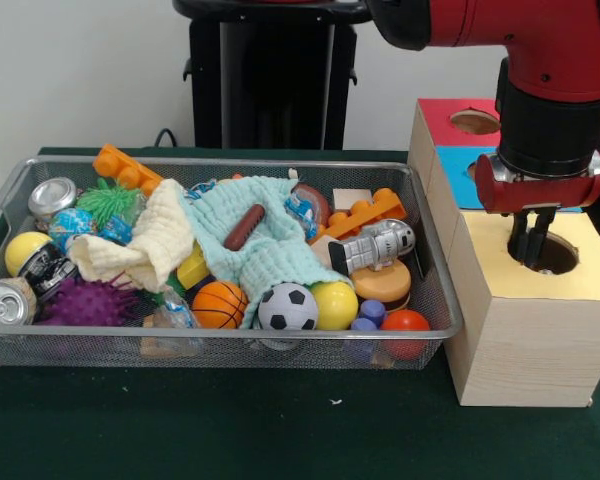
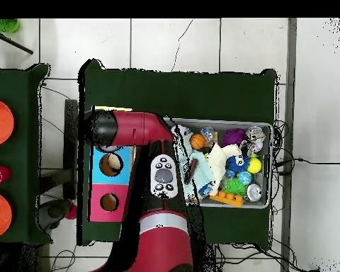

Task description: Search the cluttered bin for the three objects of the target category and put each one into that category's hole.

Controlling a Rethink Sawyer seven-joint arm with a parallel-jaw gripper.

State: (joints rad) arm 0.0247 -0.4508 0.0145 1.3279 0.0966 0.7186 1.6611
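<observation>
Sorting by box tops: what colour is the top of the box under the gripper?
Yellow: the box top under the gripper, clearest in front view.

The red and black arm (image 1: pixel 540 40) comes in from the top of the front view and bends straight down at its last joint. Its black wrist section (image 1: pixel 548 125) hangs vertical, ending in a red collar. Below that, the claw (image 1: pixel 532 245) points downward, its dark fingers (image 1: pixel 525 238) close together with a narrow gap showing between them and nothing visible held. In the overhead view the arm (image 2: pixel 134 129) rises from the base at the bottom edge, runs up the picture past its grey control panel, then turns sideways at a red elbow, with the black end joint at its tip.
</observation>
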